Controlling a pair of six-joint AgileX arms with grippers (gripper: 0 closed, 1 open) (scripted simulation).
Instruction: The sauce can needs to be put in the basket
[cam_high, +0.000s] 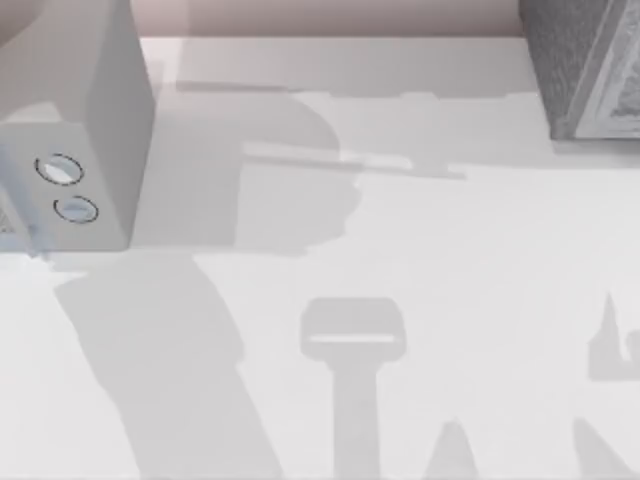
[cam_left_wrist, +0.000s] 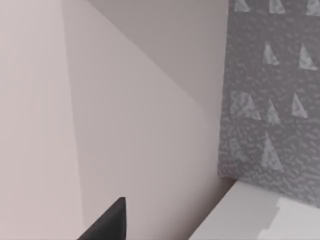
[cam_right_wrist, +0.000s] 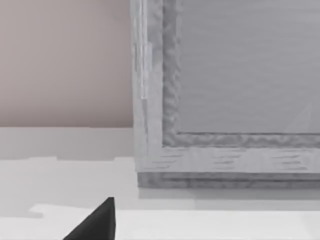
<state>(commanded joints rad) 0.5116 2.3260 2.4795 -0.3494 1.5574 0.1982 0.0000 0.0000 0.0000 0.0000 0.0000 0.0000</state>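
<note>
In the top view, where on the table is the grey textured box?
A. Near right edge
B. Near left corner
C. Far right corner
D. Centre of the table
C. The grey textured box sits at the far right corner of the white table; a pale box with two round rings stands at the far left.

No legible text, label, brand, number or sign is showing on any surface. The grey box (cam_high: 90, 130) at the counter's (cam_high: 420, 260) left is carrying two oval ring marks, no lettering. The textured grey block (cam_high: 585, 65) at the right is bearing pale triangle patterns, nothing readable.
</note>
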